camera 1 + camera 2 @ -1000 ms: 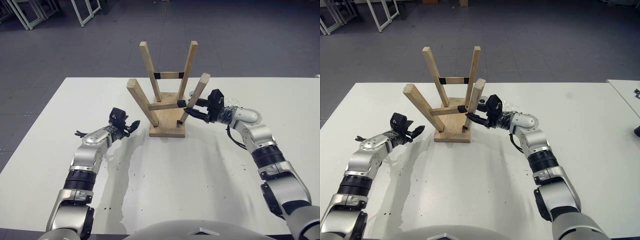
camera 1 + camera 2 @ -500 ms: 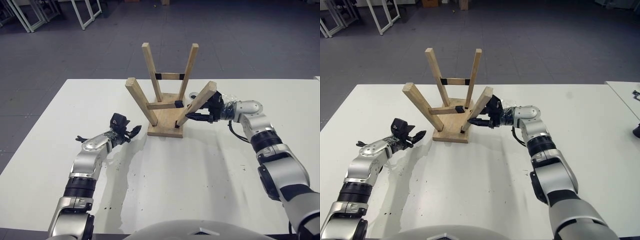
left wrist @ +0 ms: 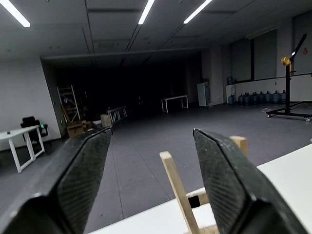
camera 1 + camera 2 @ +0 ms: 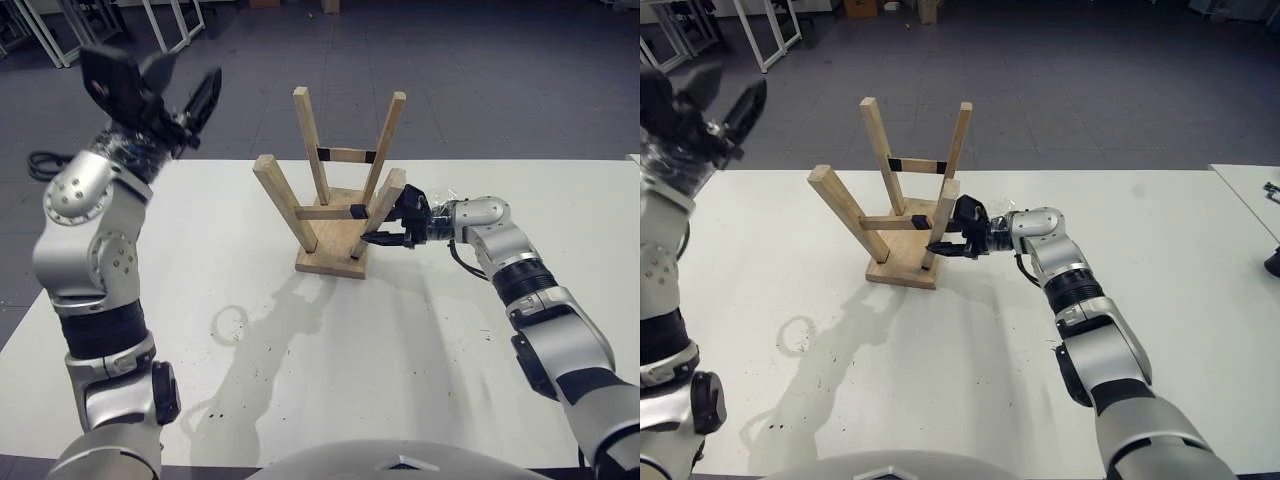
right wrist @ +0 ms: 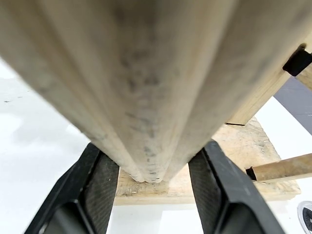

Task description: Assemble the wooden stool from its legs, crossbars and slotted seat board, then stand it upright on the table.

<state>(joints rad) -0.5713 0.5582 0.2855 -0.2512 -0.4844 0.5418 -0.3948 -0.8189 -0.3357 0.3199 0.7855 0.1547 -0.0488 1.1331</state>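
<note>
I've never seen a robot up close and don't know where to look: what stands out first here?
A wooden stool stands upside down near the middle of the white table, seat board down and legs pointing up. The right gripper is shut on the near right leg, while the left gripper hangs open, high in the air at the left.

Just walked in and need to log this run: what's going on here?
The robot is assembling a wooden stool, which sits upside down on the table, seat board down and four legs up. The right gripper is clamped on the near right leg, low by the seat board. The left gripper is open, held high off to the left, touching nothing.
</note>
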